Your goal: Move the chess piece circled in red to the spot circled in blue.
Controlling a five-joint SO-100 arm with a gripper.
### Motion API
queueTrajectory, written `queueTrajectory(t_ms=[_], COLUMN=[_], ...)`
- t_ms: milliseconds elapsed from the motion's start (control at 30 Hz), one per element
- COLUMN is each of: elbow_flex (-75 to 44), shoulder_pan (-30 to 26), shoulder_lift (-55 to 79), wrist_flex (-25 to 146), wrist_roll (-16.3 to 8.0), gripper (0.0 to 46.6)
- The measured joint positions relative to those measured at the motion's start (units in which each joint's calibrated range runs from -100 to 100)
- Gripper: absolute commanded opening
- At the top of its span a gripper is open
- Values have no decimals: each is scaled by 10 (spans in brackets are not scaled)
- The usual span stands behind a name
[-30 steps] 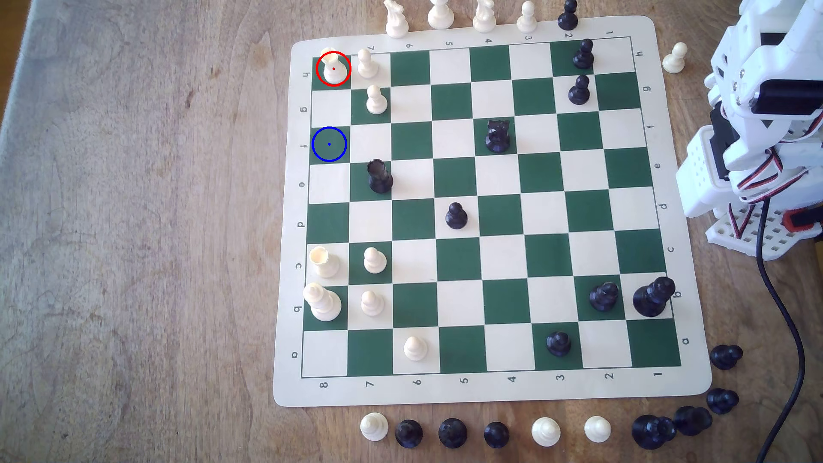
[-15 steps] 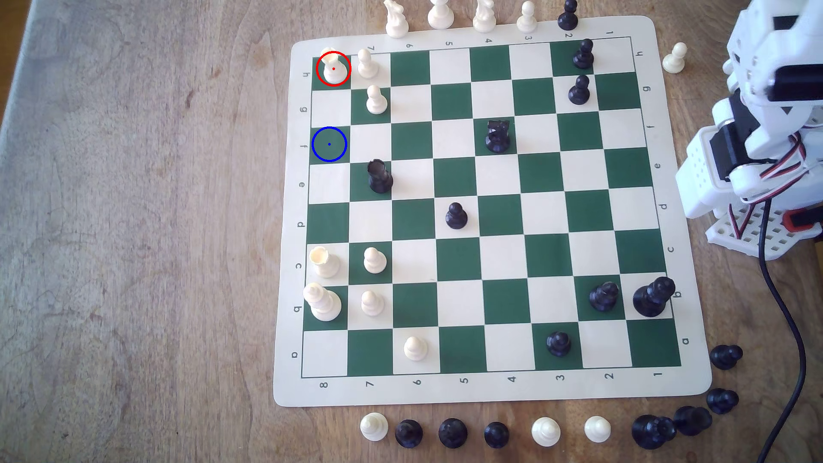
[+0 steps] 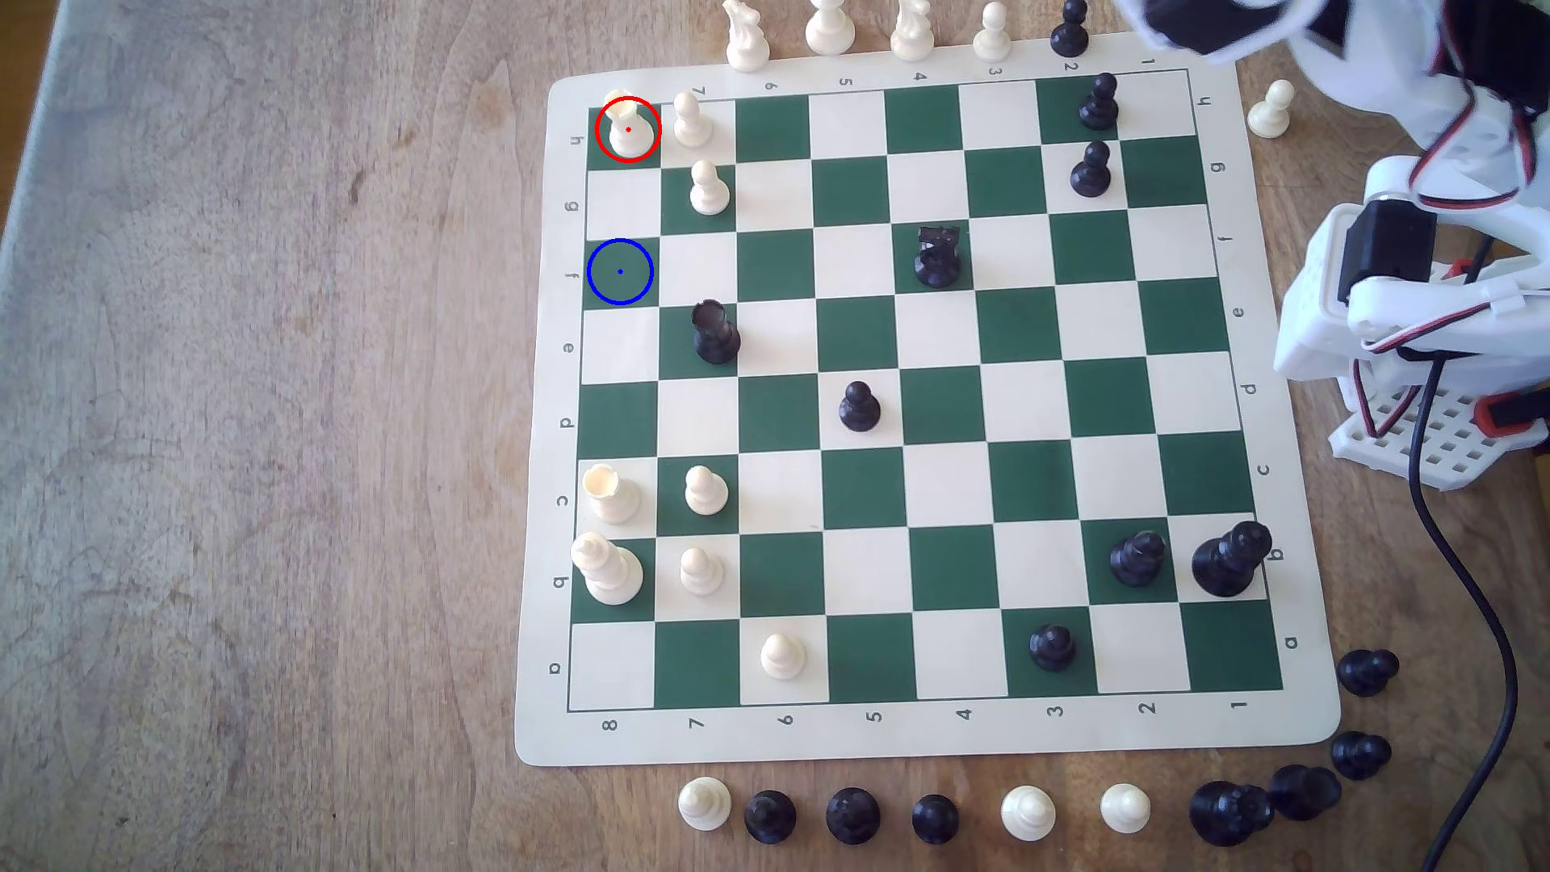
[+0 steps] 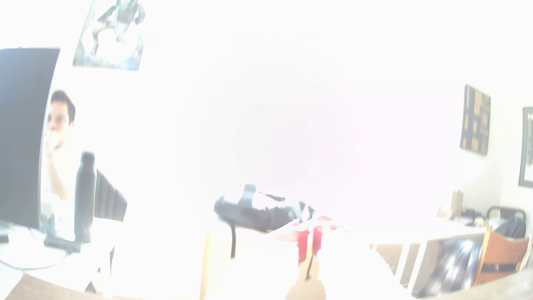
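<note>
The chess piece, a cream rook [image 3: 627, 130], stands inside the red ring on the far corner square at the exterior view's left. Two squares nearer along the same edge file lies the spot [image 3: 620, 272], a bare green square with a blue ring and dot. My white arm [image 3: 1409, 277] rises off the board's right side. Its blurred black-and-white front end [image 3: 1199, 25] reaches over the board's far right corner, far from the rook. Whether the jaws are open or shut cannot be made out. The wrist view is washed out with glare.
Two cream pawns [image 3: 691, 121] [image 3: 709, 189] stand right beside the rook, and a black rook [image 3: 715, 332] is near the spot. Captured pieces line the mat's near and far edges. A black cable [image 3: 1476, 587] trails on the right. A seated person [image 4: 59, 135] appears in the wrist view.
The arm has unfolded from its tucked pose, and its front end has swung up and leftward over the board's far right corner. No piece has moved.
</note>
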Motion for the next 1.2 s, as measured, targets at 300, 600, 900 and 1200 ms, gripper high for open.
queueTrajectory(t_ms=[300,600,900,1200], elbow_flex=[-125,-332,-619,-992], shoulder_pan=[-9,-24,-15,12], shoulder_lift=[164,354,612,890], wrist_flex=[140,305,477,617], wrist_roll=[-4,-19,-51,-72], gripper=[31,26,25,35])
